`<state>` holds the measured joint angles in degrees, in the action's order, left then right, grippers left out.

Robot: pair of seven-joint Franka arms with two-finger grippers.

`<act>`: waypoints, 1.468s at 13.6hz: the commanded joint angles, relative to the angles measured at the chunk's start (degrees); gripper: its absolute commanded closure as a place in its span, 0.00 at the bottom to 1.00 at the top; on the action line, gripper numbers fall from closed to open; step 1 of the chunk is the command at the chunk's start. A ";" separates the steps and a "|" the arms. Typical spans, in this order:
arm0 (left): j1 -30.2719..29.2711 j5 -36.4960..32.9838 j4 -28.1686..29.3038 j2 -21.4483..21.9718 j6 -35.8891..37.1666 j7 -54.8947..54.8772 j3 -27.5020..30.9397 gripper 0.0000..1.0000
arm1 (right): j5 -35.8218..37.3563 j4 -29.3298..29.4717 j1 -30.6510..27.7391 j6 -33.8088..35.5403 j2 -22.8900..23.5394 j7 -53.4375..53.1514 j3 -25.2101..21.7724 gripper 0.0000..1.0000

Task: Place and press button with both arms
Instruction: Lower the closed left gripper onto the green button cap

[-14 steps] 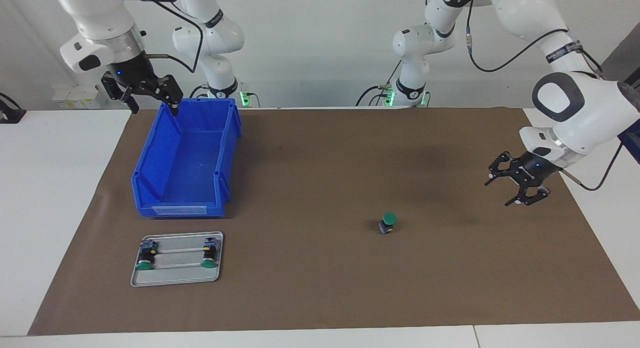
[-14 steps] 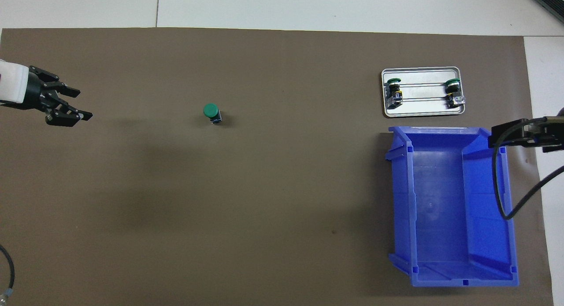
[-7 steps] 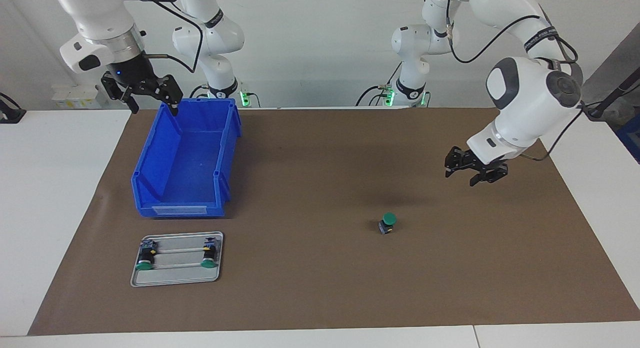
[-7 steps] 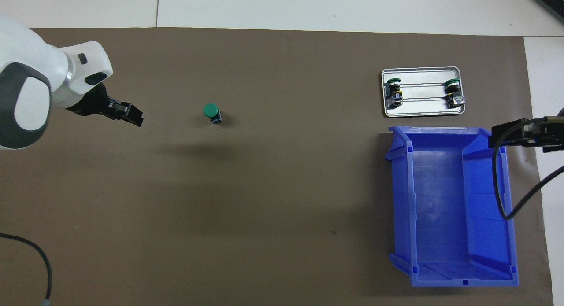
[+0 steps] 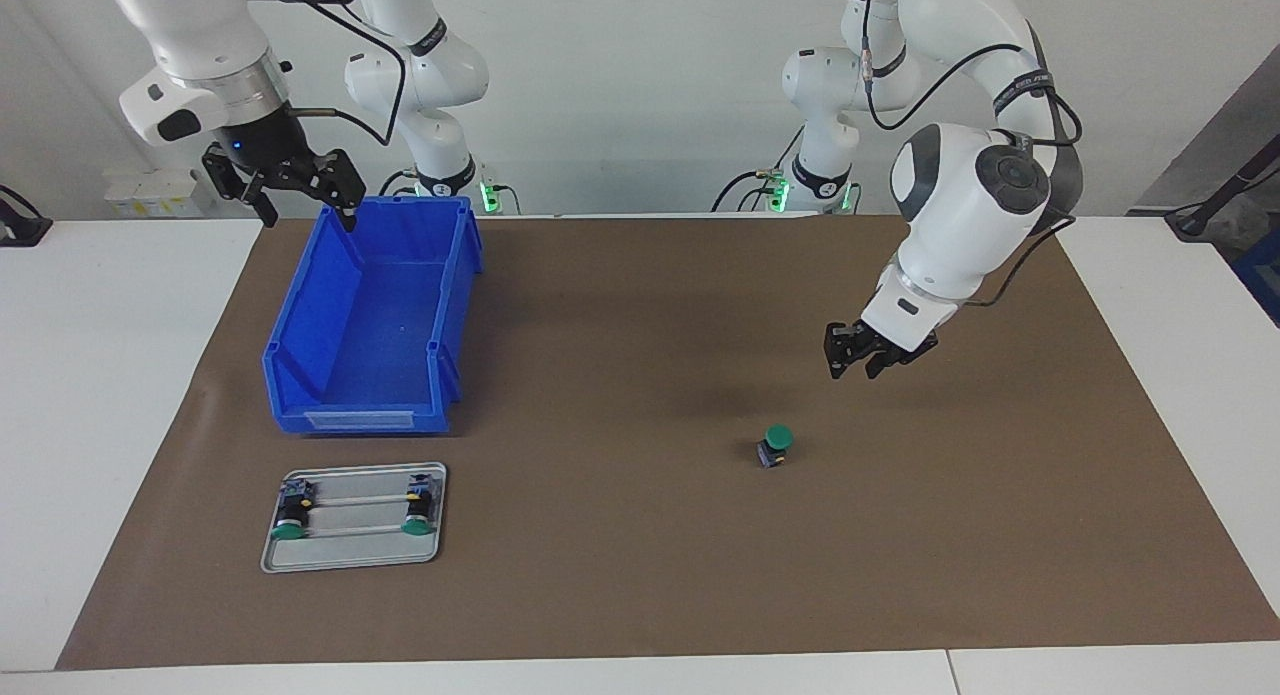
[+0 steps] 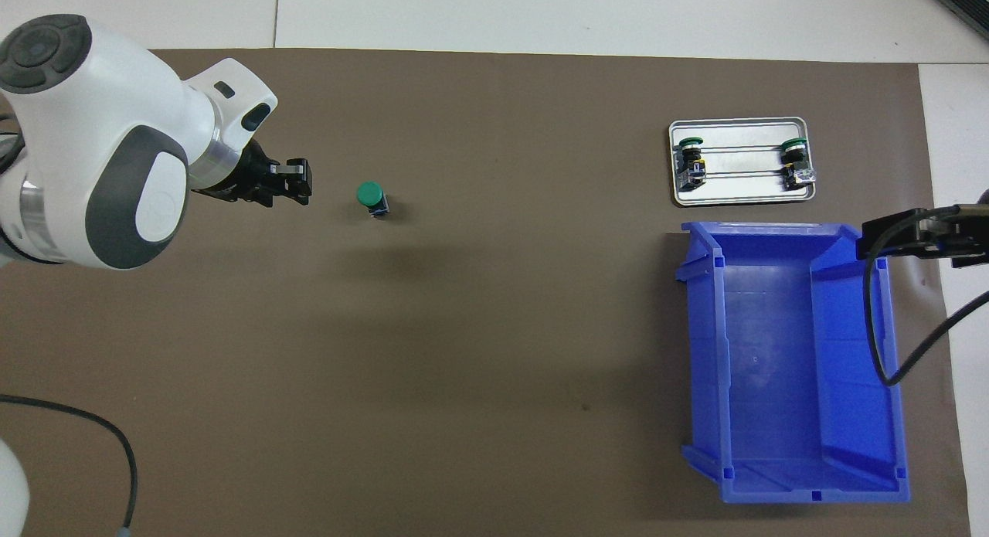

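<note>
The green push-button (image 5: 776, 445) stands upright on the brown mat (image 5: 640, 595), alone and roughly mid-table toward the left arm's end, cap up, which leaves it free to be pressed from above or picked by its body. The left gripper (image 5: 858, 353) hangs in the air over bare mat just beside the button, touching nothing; its fingers are about half parted. Against the earlier views it has swung in from the mat's edge toward the button, and its wrist has turned, so I judge it is lining up to press or grasp. The right gripper (image 5: 300, 197) waits over the rim of the blue bin (image 5: 365, 395) at the end nearest the tray, jaws wide apart and holding nothing, unchanged from before. The metal tray (image 5: 352, 555), farther from the robots than the bin, carries two more green-capped buttons lying on their sides; they and the lone button have not shifted.
</note>
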<state>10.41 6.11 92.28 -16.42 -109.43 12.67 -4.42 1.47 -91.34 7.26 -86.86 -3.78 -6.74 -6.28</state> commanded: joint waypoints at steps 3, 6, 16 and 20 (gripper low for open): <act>2.24 1.54 -0.78 -3.27 -4.38 1.92 0.73 1.00 | -0.59 -0.33 -0.40 0.46 -0.35 0.23 -0.14 0.00; 2.95 2.50 -0.87 -5.46 -7.81 3.94 0.73 1.00 | -0.59 -0.33 -0.40 0.46 -0.35 0.23 -0.14 0.00; 5.76 3.56 -0.26 -8.28 -13.79 6.75 0.82 1.00 | -0.59 -0.33 -0.40 0.46 -0.35 0.32 -0.22 0.00; 6.47 3.38 0.62 -8.54 -15.20 7.37 0.82 1.00 | -0.59 -0.33 -0.40 0.46 -0.35 0.23 -0.22 0.00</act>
<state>15.86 9.28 92.32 -24.79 -123.12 19.21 -4.47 1.47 -91.37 7.18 -86.86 -3.78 -6.74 -6.28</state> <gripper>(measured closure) 0.991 0.000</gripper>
